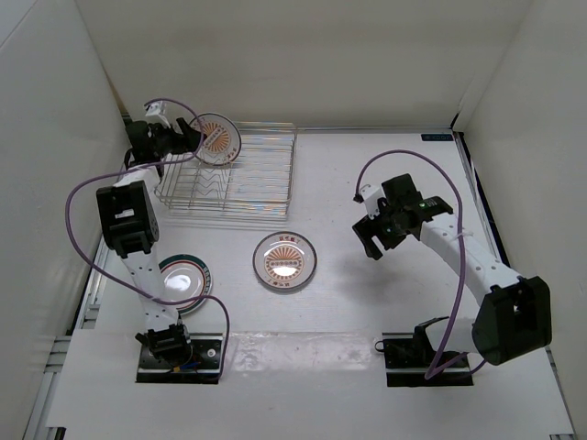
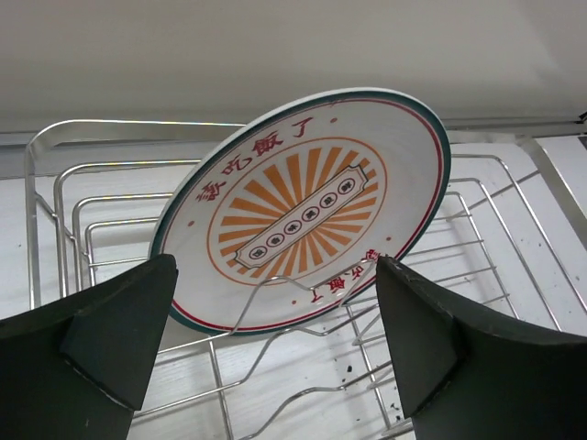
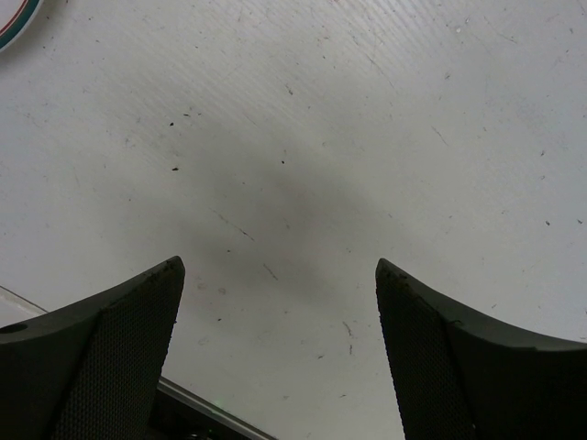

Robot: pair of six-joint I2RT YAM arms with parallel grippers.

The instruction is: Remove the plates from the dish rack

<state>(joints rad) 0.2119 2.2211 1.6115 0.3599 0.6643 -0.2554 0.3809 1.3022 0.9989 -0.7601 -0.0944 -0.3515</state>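
Note:
One orange-sunburst plate [image 1: 218,139] [image 2: 303,206] leans tilted in the far left end of the wire dish rack [image 1: 248,188] [image 2: 55,183], propped on a zigzag divider. My left gripper [image 1: 188,139] [image 2: 275,275] hovers just left of it, open, its jaws wide apart on either side of the plate's lower edge without touching it. A second sunburst plate [image 1: 285,260] lies flat on the table in front of the rack. A pale-centred plate [image 1: 183,278] lies flat by the left arm. My right gripper [image 1: 371,242] [image 3: 275,275] hangs open and empty above bare table at the right.
White walls enclose the table on the left, back and right. A purple cable [image 1: 83,206] loops off the left arm, another [image 1: 394,160] off the right arm. The rim of a plate [image 3: 14,23] shows in the corner of the right wrist view.

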